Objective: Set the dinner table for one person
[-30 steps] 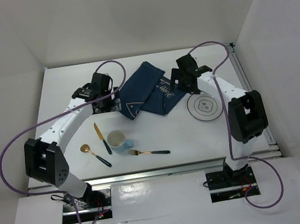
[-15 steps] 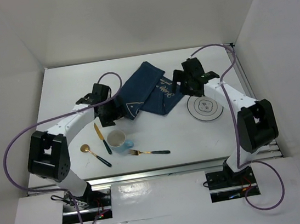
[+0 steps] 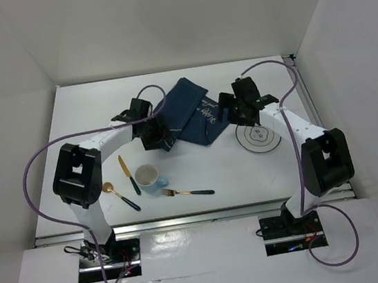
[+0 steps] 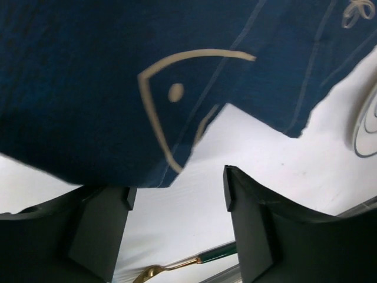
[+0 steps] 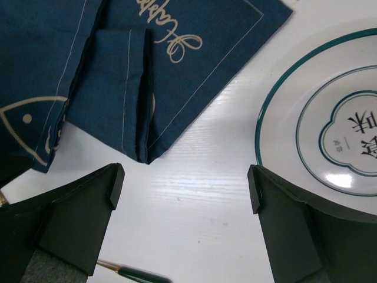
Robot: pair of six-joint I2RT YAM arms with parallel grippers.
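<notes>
The dinner table (image 3: 88, 113) is a white top. A navy placemat (image 3: 185, 110) with pale script lies folded and crumpled at the back centre. My left gripper (image 3: 157, 135) is low at its near left corner. In the left wrist view the jaws (image 4: 177, 188) stand open, and the cloth corner (image 4: 168, 171) with a fish drawing reaches just to the fingertips. My right gripper (image 3: 231, 115) is open over bare table (image 5: 194, 224), between the placemat's folded corner (image 5: 135, 147) and a white plate (image 5: 330, 118) with a green ring. Nothing is held.
A pale blue cup (image 3: 148, 177) stands near the front centre. Beside it lie a knife (image 3: 129, 175), a gold spoon (image 3: 118, 195) and a gold fork (image 3: 189, 192), all with dark green handles. The plate (image 3: 258, 136) is at the right. White walls enclose the table.
My left arm has swung right, bringing its gripper from the placemat's left side to its near corner, with the jaws a little narrower. My right gripper has shifted slightly toward the plate.
</notes>
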